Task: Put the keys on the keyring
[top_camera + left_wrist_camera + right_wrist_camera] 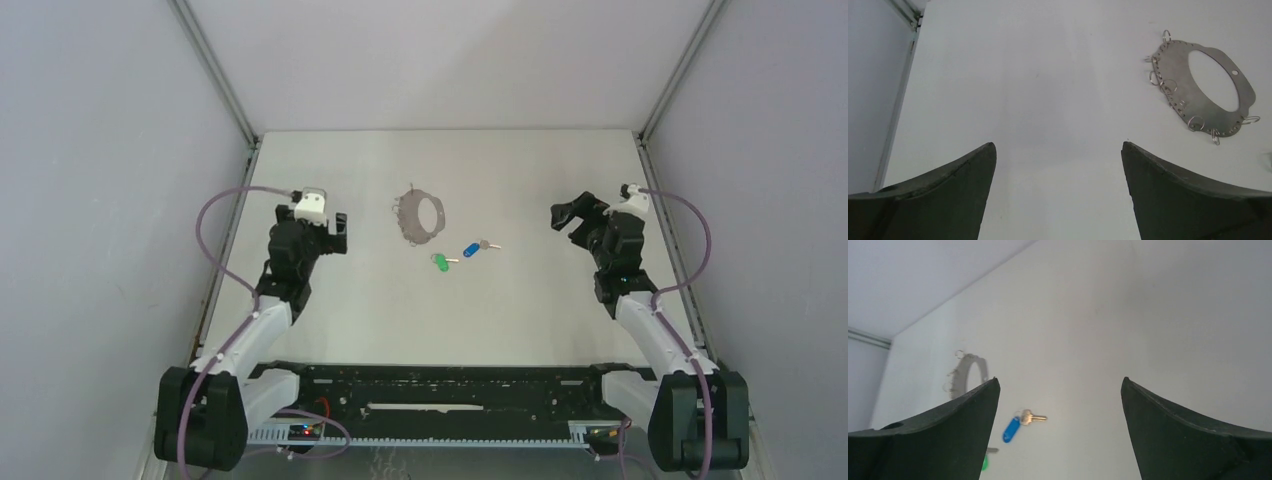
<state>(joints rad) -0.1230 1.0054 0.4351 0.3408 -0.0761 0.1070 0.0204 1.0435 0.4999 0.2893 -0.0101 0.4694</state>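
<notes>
The keyring (409, 220) lies flat on the table (540, 320). The blue key (472, 248) and the green key (440, 261) lie near it on its near side, neither touching it. No key is on the ring yet, so the step in hand is probably a pick. It is best to close across a key's plastic head while the other arm steadies the ring. The wire loops are too small to judge. The left gripper (1058, 145) and the right gripper (1059, 380) are both spread wide, holding and touching nothing.
</notes>
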